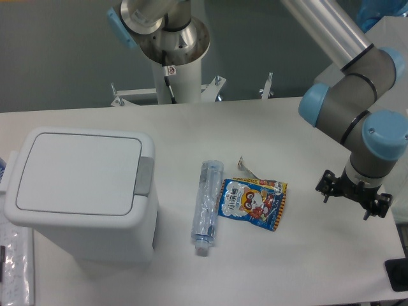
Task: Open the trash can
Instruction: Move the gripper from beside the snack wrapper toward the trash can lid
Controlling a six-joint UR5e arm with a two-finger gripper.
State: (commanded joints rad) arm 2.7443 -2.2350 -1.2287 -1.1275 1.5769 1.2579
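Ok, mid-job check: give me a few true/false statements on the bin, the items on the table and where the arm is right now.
1. The trash can has its lid raised. False: the lid lies flat and closed.
2. The grey push tab sits on the bin's side that faces the plastic bottle. True.
3. The snack packet lies inside the bin. False: it lies on the table, beside the bottle.
4. The gripper hangs apart from the bin, beyond the packet. True.
5. The bottle stands upright. False: it lies on its side.
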